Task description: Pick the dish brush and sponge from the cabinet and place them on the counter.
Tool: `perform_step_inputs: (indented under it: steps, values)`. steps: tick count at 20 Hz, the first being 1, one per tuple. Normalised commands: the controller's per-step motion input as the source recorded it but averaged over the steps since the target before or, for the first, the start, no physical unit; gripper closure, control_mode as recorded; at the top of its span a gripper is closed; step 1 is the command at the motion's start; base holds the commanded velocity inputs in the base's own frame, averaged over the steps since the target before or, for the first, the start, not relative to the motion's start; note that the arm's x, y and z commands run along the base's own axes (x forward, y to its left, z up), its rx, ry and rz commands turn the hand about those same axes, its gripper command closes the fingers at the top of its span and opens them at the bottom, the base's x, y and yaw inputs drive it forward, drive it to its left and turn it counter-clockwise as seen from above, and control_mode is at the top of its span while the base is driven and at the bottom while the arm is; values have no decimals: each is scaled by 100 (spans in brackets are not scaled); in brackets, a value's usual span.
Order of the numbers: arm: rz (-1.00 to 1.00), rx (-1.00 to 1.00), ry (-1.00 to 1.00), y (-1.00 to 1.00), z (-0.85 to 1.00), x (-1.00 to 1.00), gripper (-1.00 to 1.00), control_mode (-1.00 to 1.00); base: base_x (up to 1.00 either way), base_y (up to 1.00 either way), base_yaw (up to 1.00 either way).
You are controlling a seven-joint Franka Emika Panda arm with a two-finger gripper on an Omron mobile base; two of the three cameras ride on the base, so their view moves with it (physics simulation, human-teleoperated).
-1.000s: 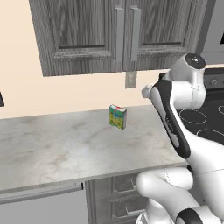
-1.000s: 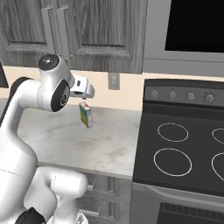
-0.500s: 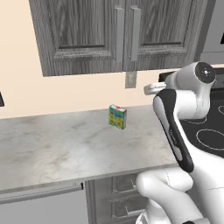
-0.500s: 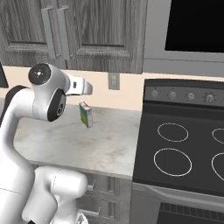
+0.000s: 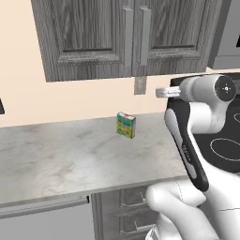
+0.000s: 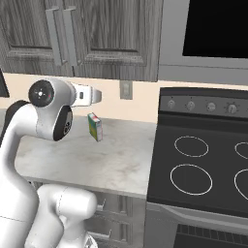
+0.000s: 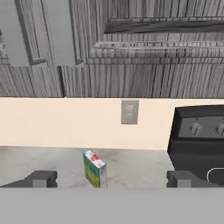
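Facing: shut cabinet, upper centre; brush and sponge presumably hidden inside.
Fingers: spread wide, empty.
Risk: snagging door handles; clipping multicoloured box on counter.

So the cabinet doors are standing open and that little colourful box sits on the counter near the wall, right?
Not quite. The cabinet doors are both shut, as the left base view shows, with the two bar handles side by side. The rest holds: the little colourful box sits upright on the counter near the wall.
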Motion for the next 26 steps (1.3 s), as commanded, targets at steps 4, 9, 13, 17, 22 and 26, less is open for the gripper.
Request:
perform_step_inputs:
  steps: [4,9,13,17,22,26]
  values:
    - [0,0,-21,1,20,-1,-100,-100,0,0,0]
    - [0,0,-17,3,17,-2,-100,-100,0,0,0]
    - [0,0,-10,9,8,0,-100,-100,0,0,0]
    - [0,0,-8,10,15,0,-100,-100,0,0,0]
    - [1,0,-9,9,22,0,-100,-100,0,0,0]
    - [3,0,-10,12,20,0,-100,-100,0,0,0]
